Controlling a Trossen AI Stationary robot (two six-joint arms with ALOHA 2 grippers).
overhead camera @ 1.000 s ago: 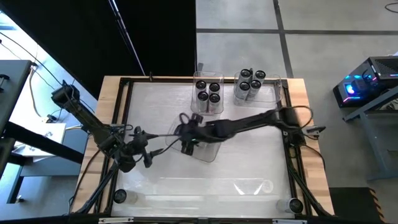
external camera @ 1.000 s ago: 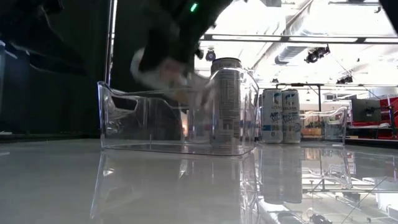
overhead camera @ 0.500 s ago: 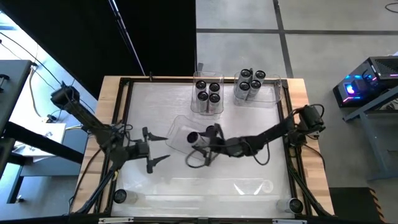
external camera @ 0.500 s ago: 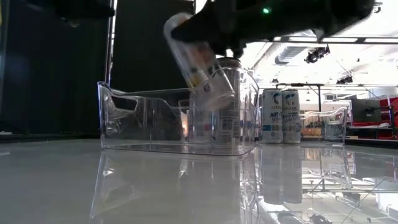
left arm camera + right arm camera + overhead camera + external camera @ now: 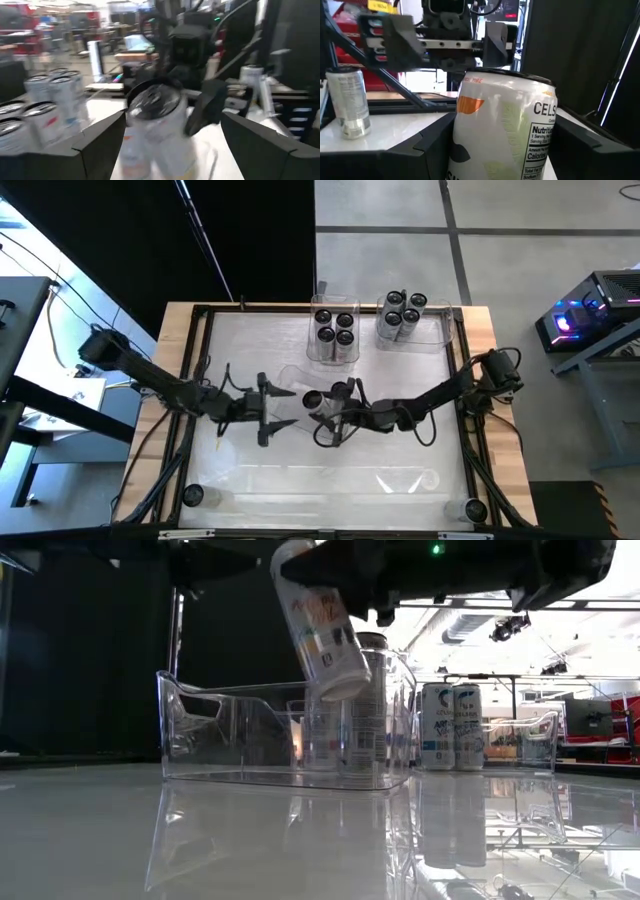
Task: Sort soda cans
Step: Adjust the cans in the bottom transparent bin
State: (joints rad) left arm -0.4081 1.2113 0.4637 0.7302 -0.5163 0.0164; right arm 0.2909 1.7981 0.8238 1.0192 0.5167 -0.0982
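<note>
My right gripper (image 5: 328,404) is shut on one soda can (image 5: 312,398), a white printed can (image 5: 320,625) lifted above the clear tray (image 5: 285,745) at the table's middle. My left gripper (image 5: 268,408) is open, level, just left of that can and facing its dark top (image 5: 152,102); its fingers stand apart from it. Several cans stand upright in two clear trays at the far edge (image 5: 335,330) (image 5: 403,315). My right gripper pinches the can's side wall (image 5: 505,130) between its two fingers (image 5: 437,145), coming level from the table's right. The can is lifted clear and tilted, its top (image 5: 288,552) up and toward the left arm, its bottom (image 5: 345,690) over the tray.
One can stands at the near left corner (image 5: 192,495) and one at the near right corner (image 5: 470,508). A dark frame rims the table (image 5: 200,360).
My right gripper has lifted the can up out of the middle tray and drawn it a little toward the table's right, tilted. My left gripper, open throughout, has moved right toward the can.
</note>
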